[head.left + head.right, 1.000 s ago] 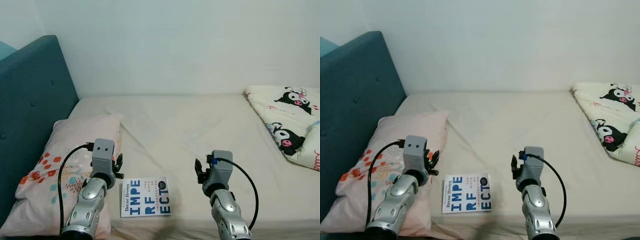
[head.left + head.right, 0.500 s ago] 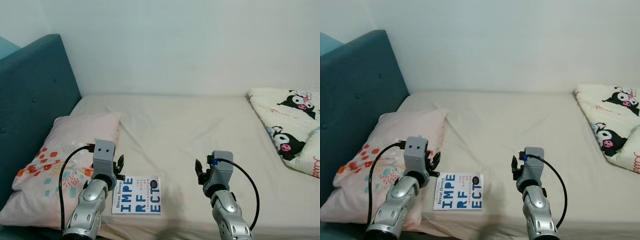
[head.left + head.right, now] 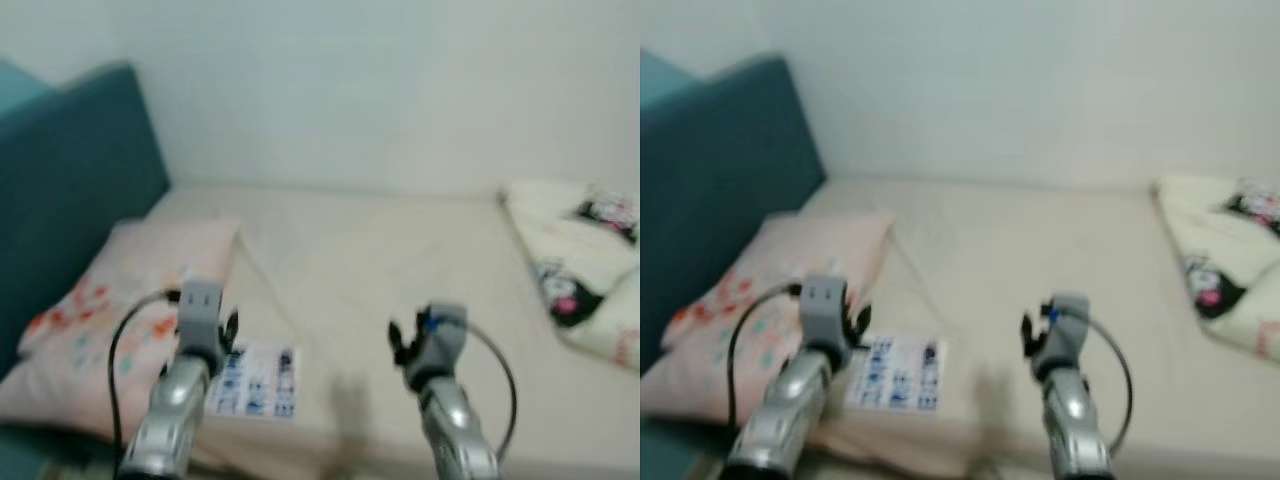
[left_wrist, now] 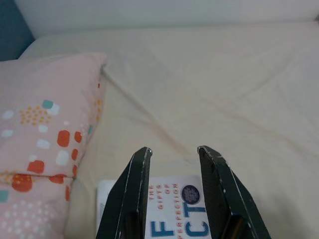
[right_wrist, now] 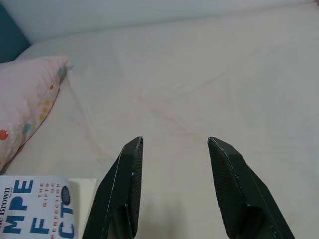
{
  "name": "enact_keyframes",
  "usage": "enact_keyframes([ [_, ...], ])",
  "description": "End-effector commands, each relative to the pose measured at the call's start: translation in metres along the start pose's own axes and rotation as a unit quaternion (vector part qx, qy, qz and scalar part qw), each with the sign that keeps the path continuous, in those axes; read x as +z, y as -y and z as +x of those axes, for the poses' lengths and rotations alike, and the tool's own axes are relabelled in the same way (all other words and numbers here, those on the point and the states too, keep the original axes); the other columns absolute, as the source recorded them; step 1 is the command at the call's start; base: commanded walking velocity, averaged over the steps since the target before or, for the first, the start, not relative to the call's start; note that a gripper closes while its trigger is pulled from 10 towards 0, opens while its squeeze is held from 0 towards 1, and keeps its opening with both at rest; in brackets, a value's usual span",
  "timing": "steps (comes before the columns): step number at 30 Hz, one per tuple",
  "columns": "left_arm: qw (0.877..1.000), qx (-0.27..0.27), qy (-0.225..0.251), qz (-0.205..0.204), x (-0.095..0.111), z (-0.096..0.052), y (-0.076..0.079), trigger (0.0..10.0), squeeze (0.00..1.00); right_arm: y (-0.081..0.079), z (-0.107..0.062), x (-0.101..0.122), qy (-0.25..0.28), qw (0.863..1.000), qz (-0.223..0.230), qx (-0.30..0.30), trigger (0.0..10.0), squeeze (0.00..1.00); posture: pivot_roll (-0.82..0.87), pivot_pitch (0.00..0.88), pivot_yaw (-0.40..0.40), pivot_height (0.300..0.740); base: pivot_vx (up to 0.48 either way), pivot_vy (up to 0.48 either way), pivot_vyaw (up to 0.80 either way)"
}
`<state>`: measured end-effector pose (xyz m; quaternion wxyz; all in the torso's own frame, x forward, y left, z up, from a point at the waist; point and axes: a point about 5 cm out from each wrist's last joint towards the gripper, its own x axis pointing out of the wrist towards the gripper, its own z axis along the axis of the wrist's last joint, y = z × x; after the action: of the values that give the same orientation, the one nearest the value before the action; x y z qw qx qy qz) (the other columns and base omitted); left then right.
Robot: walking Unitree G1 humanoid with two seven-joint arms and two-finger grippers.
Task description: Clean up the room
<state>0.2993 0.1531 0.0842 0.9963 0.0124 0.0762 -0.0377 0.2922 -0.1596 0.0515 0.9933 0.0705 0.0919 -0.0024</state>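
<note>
A white book [image 3: 255,380] with large blue letters lies flat on the cream bed sheet [image 3: 380,250], close to the bed's front edge. It also appears in the left wrist view as the book [image 4: 174,209] and in the right wrist view as the book [image 5: 35,209]. My left gripper [image 4: 174,152] hovers open high above the bed, by the book's far-left corner in view, beside the pillow. My right gripper [image 5: 174,142] hangs open over bare sheet to the right of the book. Neither holds anything. Both eye views are blurred.
A pink patterned pillow [image 3: 110,310] lies left of the book against the teal headboard [image 3: 70,170]. A cream blanket with black cartoon figures [image 3: 580,280] is bunched at the bed's right side. A white wall runs behind the bed.
The camera has moved and the eye views have blurred; the book has shifted left in frame. The book now sits closer under my left gripper. Both arms have moved a little at the same height.
</note>
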Motion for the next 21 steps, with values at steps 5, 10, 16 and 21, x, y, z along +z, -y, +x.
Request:
enact_keyframes([
  [5, 0.999, -0.010, -0.040, -0.006, -0.0067, -0.0013, -0.0013, 10.0, 0.00, -0.0015, -0.0011, -0.0014, -0.007, 1.000, 0.011, 0.003, 10.0, 0.00, 0.08, 0.000, 0.014, 0.740, 0.000, -0.081, 0.00],
  [10, 0.999, -0.022, -0.046, -0.007, -0.0071, -0.0012, -0.0003, 10.0, 0.00, -0.0023, -0.0009, -0.0010, -0.006, 1.000, 0.015, 0.005, 10.0, 0.00, 0.08, 0.000, 0.018, 0.740, 0.000, 0.480, 0.00],
  [16, 0.999, -0.015, -0.042, 0.017, -0.0052, -0.0002, -0.0033, 10.0, 0.00, -0.0013, -0.0014, -0.0016, -0.007, 1.000, 0.021, 0.002, 10.0, 0.00, 0.09, 0.000, 0.029, 0.740, 0.000, 0.400, 0.00],
  [21, 0.999, -0.021, -0.032, 0.020, -0.0033, 0.0004, -0.0013, 10.0, 0.00, 0.0005, -0.0027, -0.0025, -0.007, 1.000, 0.017, -0.004, 10.0, 0.00, 0.08, 0.001, 0.030, 0.740, 0.000, 0.000, 0.00],
])
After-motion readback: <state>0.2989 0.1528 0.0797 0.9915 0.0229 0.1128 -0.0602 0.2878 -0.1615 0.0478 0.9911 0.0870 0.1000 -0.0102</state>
